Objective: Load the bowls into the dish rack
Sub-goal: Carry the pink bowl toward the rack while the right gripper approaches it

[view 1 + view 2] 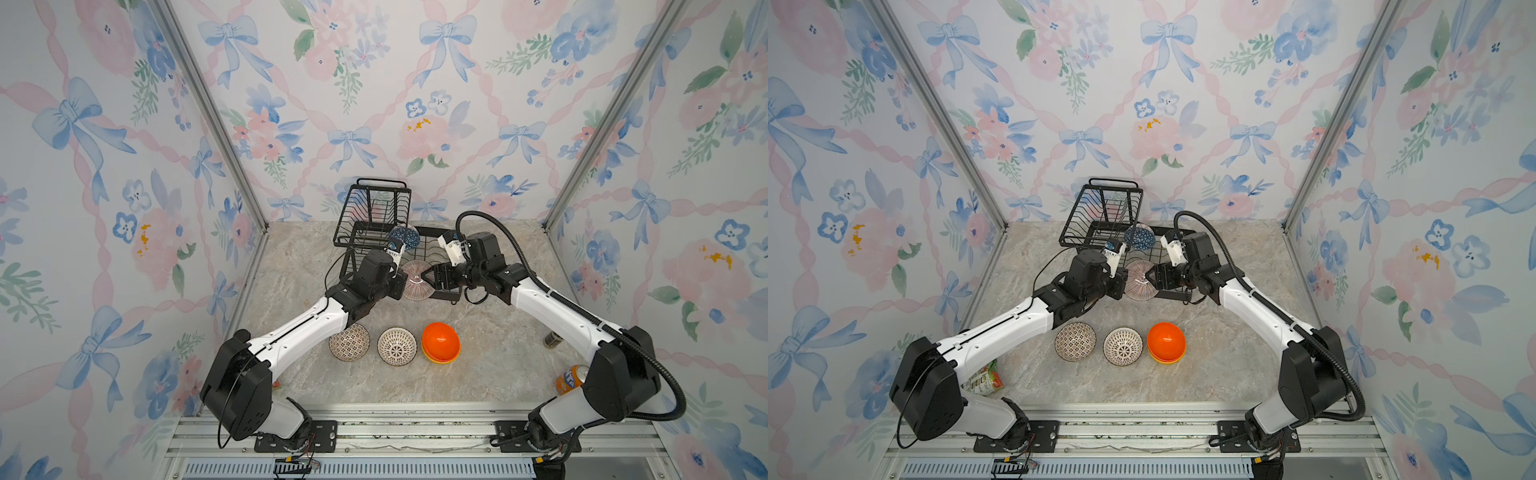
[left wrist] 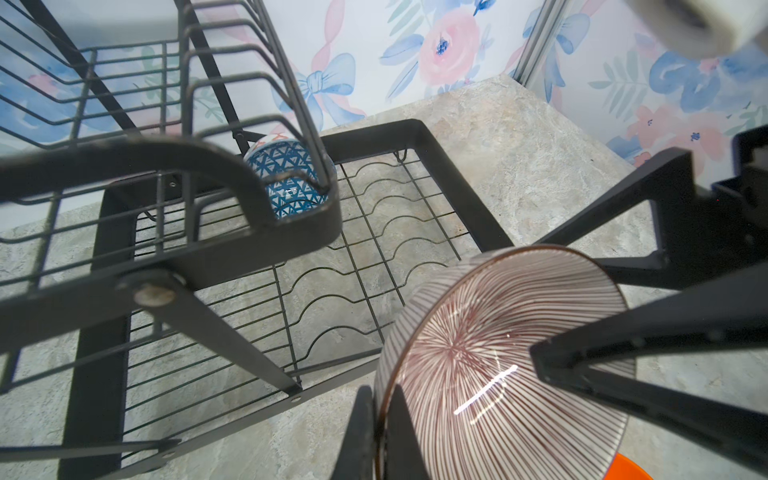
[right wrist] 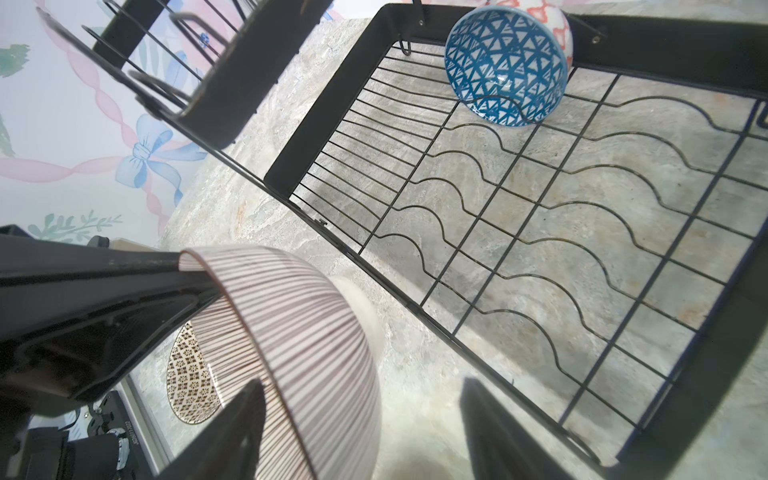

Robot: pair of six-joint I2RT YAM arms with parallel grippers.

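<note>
Left end effector point(image 2: 380, 392) clamping striped bowl point(image 2: 478, 353) rim; right end effector point(image 3: 361, 384) straddling opposite rim, jaws apart, beside rack point(image 3: 328, 106).

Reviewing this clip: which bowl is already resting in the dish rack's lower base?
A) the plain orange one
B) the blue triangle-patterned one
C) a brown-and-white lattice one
B: the blue triangle-patterned bowl stands on edge among the base wires of the dish rack, while the pink striped bowl is gripped at its rim by the left pincer.
</note>
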